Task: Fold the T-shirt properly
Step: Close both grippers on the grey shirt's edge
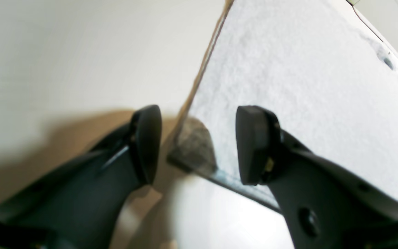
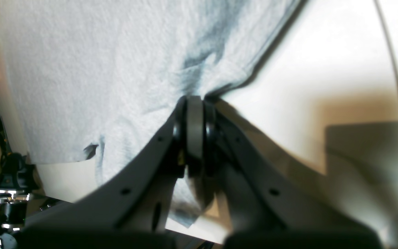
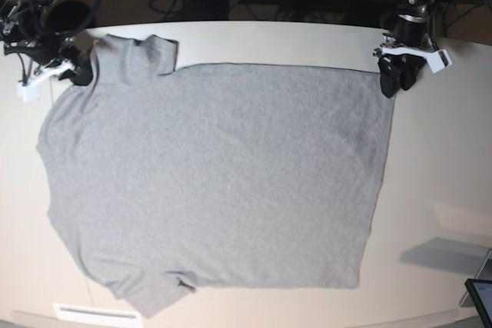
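The T-shirt (image 3: 215,182) lies spread flat, plain side up, across the middle of the table (image 3: 453,190), so the first fold appears to be starting. The right gripper (image 2: 195,103) is clenched on the shirt's far left edge near the sleeve, while the left gripper (image 1: 199,141) hangs released astride the far right hem corner. Next, that one probably needs to clamp the corner; a blue bin shows beyond the table.

Grey T-shirt (image 3: 223,182) spread flat, plain-side up

Left gripper (image 1: 199,145) hangs at the tabletop's far edge, fingers (image 1: 254,145) half open; right gripper (image 2: 195,100) clamped tight opposite.
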Action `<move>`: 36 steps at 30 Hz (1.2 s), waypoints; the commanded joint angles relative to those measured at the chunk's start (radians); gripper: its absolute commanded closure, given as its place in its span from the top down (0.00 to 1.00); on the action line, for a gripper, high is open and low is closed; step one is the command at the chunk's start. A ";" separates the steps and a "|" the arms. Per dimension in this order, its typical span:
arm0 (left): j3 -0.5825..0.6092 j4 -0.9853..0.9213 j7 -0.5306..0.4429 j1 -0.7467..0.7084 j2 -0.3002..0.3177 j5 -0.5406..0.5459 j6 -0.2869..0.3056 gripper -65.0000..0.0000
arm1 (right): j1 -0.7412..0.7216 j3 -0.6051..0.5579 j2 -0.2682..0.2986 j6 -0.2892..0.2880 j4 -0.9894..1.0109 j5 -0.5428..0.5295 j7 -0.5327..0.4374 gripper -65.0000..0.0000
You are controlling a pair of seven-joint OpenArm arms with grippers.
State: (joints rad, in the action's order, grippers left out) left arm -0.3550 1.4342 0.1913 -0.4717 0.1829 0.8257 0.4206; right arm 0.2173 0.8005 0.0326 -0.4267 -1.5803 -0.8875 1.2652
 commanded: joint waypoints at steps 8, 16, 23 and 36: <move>0.003 0.001 0.109 0.011 0.000 -0.015 -0.012 0.41 | 0.000 0.001 0.011 -0.004 -0.013 -0.003 -0.002 0.00; 0.004 0.000 0.109 0.006 0.000 -0.018 -0.012 0.12 | -0.002 0.001 0.011 -0.004 -0.013 -0.003 -0.002 0.00; -0.008 0.012 0.109 -0.002 0.002 -0.016 -0.012 0.00 | -0.002 0.000 0.014 -0.004 -0.013 -0.003 0.003 0.00; -0.009 0.178 0.109 -0.043 0.008 -0.016 -0.012 0.00 | -0.002 0.003 0.040 -0.007 -0.111 -0.006 -0.002 0.00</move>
State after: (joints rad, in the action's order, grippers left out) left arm -0.3592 1.5929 0.3218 -0.5076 0.1772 0.7979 0.4011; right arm 0.2218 0.8001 0.0612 -0.4282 -1.6741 -0.8654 1.2739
